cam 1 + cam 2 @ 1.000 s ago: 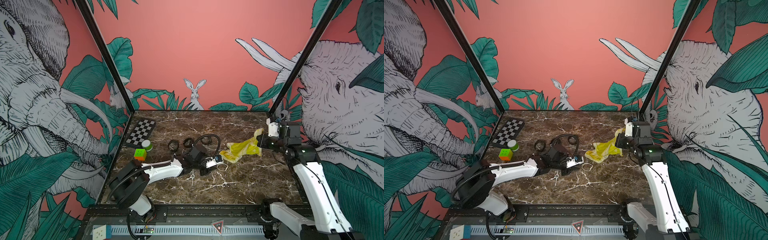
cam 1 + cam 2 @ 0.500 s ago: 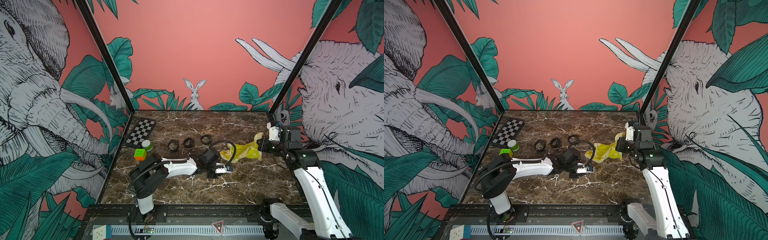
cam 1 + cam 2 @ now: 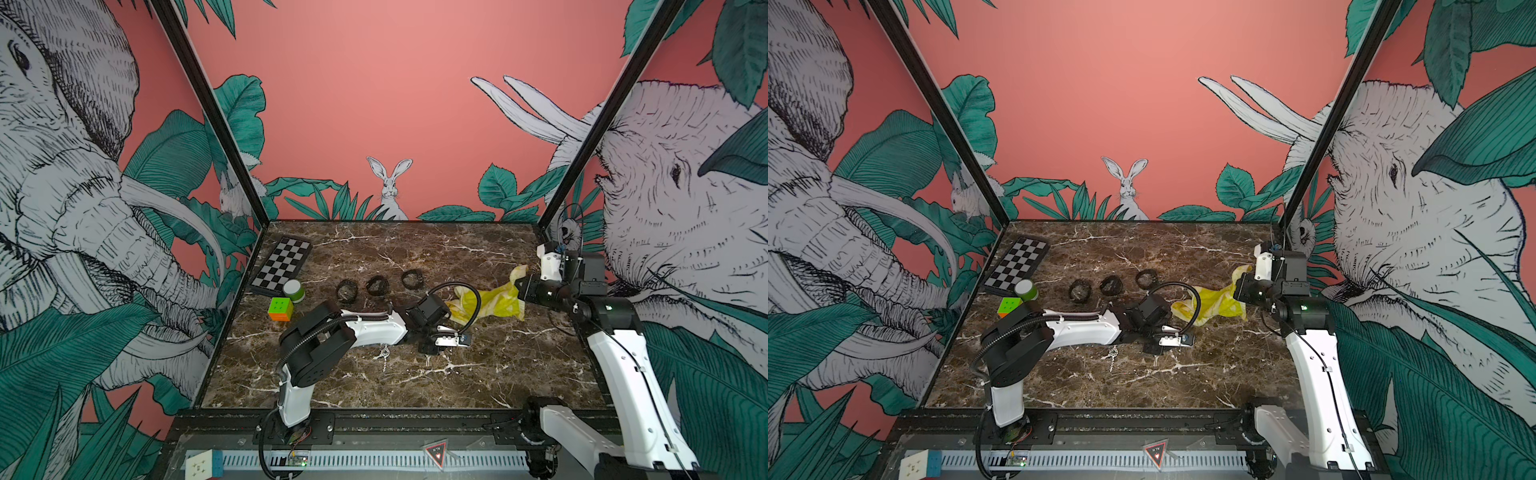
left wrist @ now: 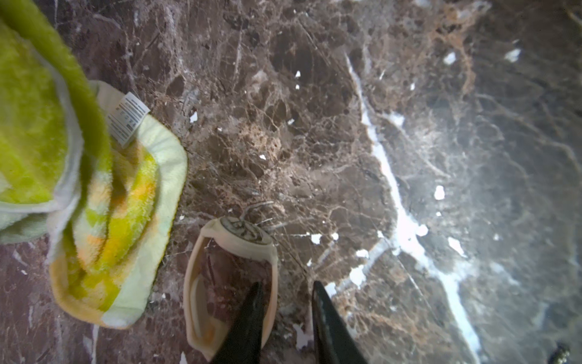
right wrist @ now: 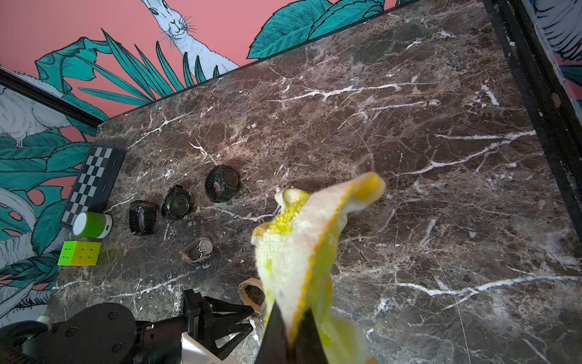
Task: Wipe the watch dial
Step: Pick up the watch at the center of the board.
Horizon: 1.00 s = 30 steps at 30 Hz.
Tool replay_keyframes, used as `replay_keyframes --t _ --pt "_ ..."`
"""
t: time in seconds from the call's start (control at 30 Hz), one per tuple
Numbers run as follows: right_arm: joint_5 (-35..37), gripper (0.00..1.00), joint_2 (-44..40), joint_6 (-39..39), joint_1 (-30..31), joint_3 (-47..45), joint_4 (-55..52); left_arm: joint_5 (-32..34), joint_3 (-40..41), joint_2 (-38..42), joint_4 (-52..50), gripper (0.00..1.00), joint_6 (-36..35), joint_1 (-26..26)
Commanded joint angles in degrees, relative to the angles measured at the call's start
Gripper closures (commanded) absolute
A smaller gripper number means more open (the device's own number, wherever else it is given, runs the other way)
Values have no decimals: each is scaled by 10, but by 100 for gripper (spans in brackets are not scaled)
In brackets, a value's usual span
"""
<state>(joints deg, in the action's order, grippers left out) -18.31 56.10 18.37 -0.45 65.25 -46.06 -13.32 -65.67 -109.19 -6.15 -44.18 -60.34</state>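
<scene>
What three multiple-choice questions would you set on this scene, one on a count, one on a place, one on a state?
1. How many black watches stand in the row?
A. two
B. three
C. five

2. Where is the cube?
A. on the chessboard
B. beside the green cylinder
C. between two black watches

3. The right gripper is:
A. open and empty
B. shut on a black watch
C. shut on the cloth

Answers:
1 B, three show side by side in the right wrist view.
2 B, it lies next to the cylinder in both top views.
3 C, the cloth is pinched between its closed fingers.
</scene>
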Motion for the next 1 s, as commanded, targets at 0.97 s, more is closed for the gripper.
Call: replay_keyframes --t 0.97 --pt "-20 100 4 3 -17 -4 25 0 -72 -59 -68 73 -22 -1"
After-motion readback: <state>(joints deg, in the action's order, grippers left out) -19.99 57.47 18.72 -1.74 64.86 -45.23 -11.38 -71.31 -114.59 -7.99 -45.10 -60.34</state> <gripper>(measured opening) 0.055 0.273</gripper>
